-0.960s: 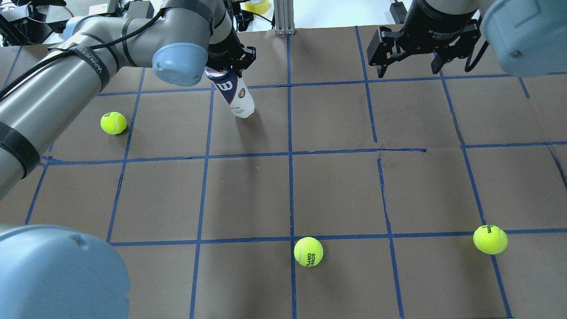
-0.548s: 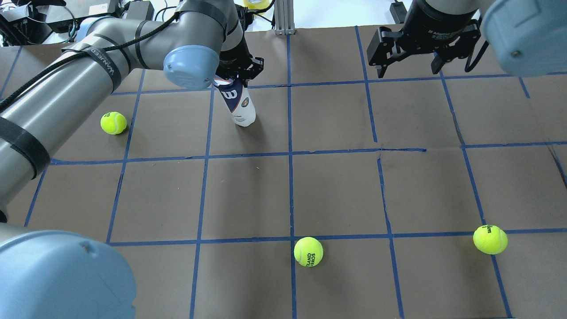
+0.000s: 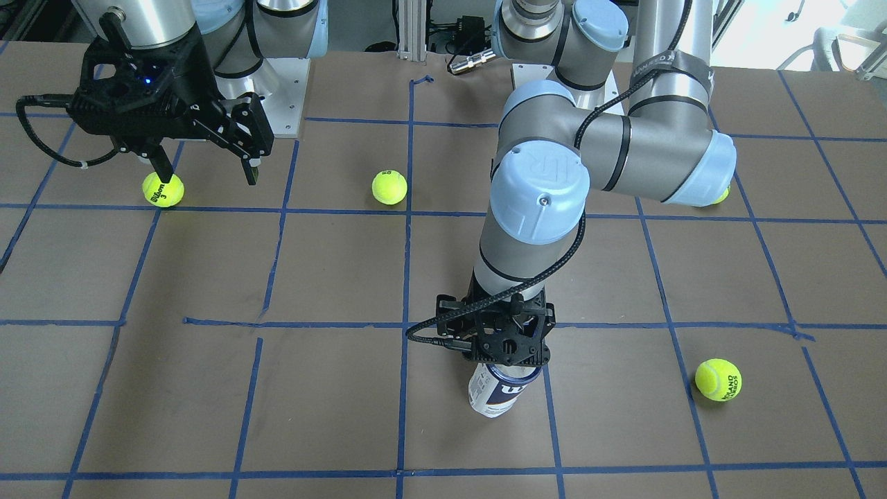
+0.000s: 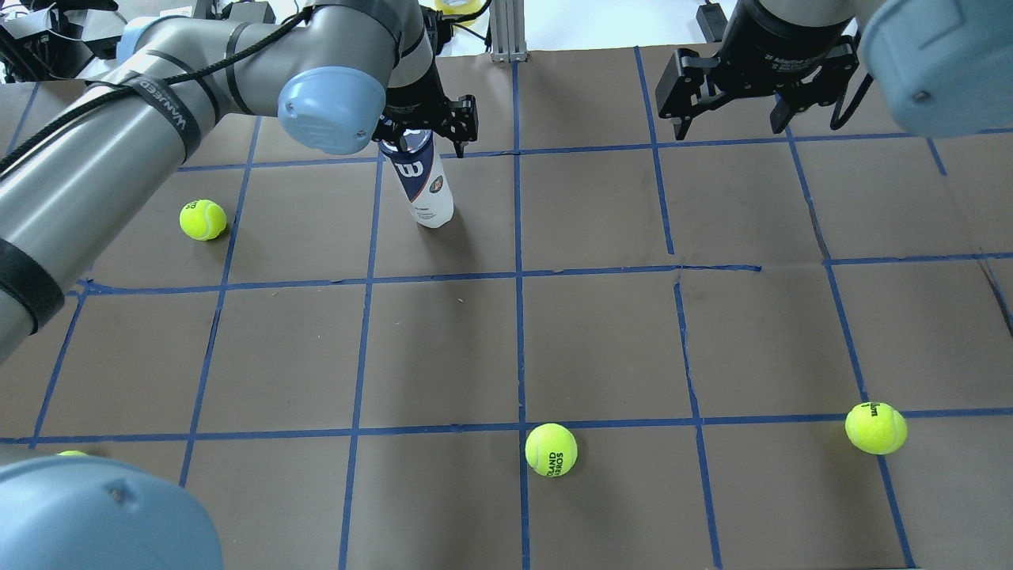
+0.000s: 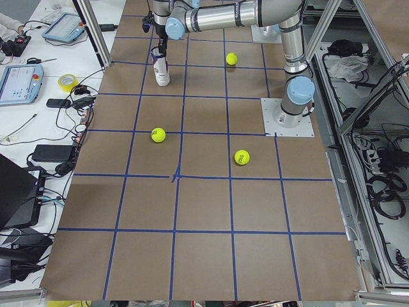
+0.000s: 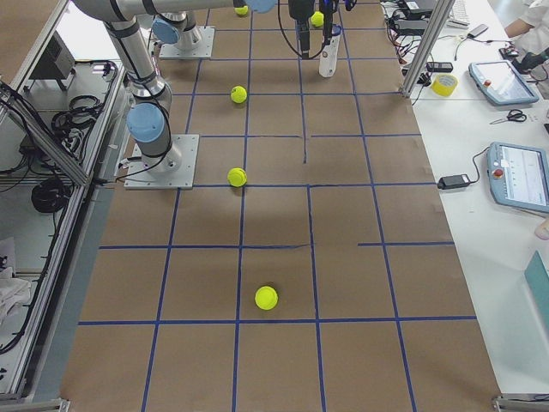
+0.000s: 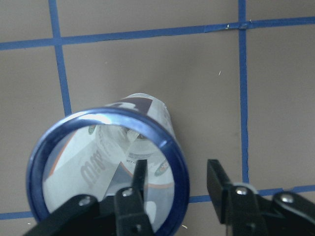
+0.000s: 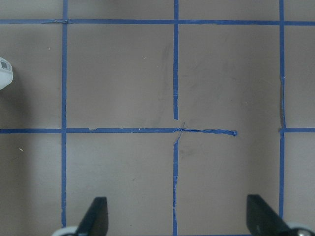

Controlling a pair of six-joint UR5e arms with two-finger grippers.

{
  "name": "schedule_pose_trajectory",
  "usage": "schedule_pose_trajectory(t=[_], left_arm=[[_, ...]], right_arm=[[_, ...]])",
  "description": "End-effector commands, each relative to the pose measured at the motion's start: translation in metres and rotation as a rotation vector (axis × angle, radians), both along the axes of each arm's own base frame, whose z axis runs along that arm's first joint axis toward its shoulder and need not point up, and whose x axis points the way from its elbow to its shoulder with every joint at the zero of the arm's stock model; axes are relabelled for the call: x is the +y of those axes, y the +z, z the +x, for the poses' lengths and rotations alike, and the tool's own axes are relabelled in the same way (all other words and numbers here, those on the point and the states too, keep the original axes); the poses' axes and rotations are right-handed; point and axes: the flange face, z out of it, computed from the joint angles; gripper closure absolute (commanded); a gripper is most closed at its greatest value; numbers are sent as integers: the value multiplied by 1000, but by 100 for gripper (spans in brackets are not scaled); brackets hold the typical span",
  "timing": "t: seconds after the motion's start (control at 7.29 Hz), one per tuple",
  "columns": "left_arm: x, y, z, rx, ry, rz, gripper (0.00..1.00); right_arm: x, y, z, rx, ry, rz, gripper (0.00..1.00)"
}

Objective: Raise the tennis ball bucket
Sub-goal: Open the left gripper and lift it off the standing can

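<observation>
The tennis ball bucket [image 4: 428, 190] is a clear tube with a white and navy label and a navy rim. It stands upright on the brown table, also seen in the front view [image 3: 493, 400] and the left side view [image 5: 162, 69]. My left gripper [image 4: 427, 131] hangs right over its open top, fingers spread. In the left wrist view [image 7: 177, 184] one finger is inside the rim [image 7: 106, 115] and the other outside, neither pressing it. No ball shows inside the tube. My right gripper [image 4: 732, 127] is open and empty, high at the far right [image 8: 178, 219].
Loose tennis balls lie on the table: one left of the tube [image 4: 202, 219], one at the near middle [image 4: 551, 450], one at the near right [image 4: 875, 427]. Blue tape lines grid the brown paper. A metal post [image 4: 506, 32] stands at the far edge.
The tube has gone from being held to standing free. My left gripper has shifted slightly over it and its fingers have spread apart. The right arm has not moved.
</observation>
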Motion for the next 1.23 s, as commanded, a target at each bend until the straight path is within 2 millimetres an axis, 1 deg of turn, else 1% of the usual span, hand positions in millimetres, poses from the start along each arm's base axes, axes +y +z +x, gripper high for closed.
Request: schedule_pose_trajectory(t=[0.0,0.14,0.27,0.41,0.55,0.69,0.82,0.96,1.1], left_arm=[[22,75,8,-8,6,24,0],[35,106,16,-11,6,40,0],[45,123,28,-21,17,33,0],[48,132,56,-26,5,47,0],[53,145,87,-32,-31,49,0],[66,151,97,-24,-28,55,0],[84,148,99,-19,-28,62,0],[101,148,109,-31,-13,66,0],[111,149,127,-36,20,68,0]], right_arm=[[0,0,0,0,-1,1,0],[0,0,0,0,-1,1,0],[0,0,0,1,5,1,0],[0,0,0,1,5,0,0],[0,0,0,1,7,1,0],[0,-1,1,-6,8,2,0],[-1,-3,1,-17,4,11,0],[1,-8,2,-29,2,47,0],[2,-8,4,-43,-1,53,0]])
